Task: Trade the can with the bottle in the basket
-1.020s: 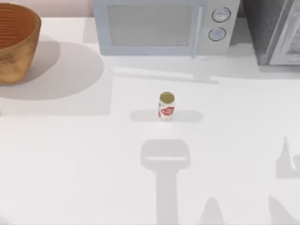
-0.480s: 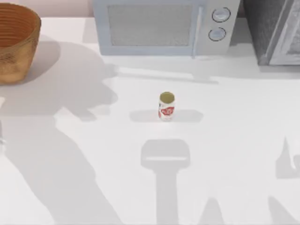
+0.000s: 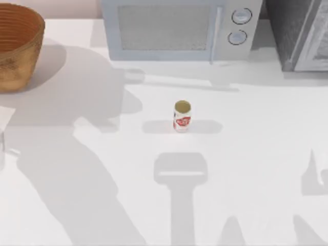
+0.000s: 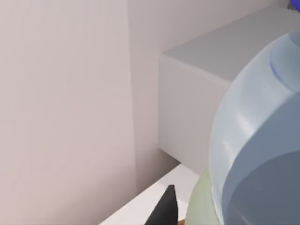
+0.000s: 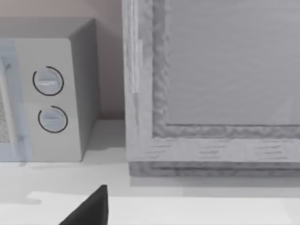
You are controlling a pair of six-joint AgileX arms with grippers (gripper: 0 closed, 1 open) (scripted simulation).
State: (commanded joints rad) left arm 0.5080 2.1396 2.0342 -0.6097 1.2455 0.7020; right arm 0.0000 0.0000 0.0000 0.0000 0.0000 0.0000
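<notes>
A dark finger [image 4: 165, 210] of the left gripper [image 4: 185, 214] presses against the clear bluish bottle [image 4: 262, 140], pinching it up near the microwave's [image 3: 179, 28] left side. The left arm [image 3: 4, 123] shows left of and nearer than the microwave. The can [image 3: 182, 116] stands upright in front of the microwave and well apart from it, its long axis vertical and gold top up. Bare table [image 3: 256, 154] lies open all round the can. The basket [image 3: 15, 46] sits left of the microwave. The right gripper [image 5: 93, 210] is parked facing the microwave's dials and a grey cabinet [image 3: 302, 33] on its right; its grip cannot be told.
</notes>
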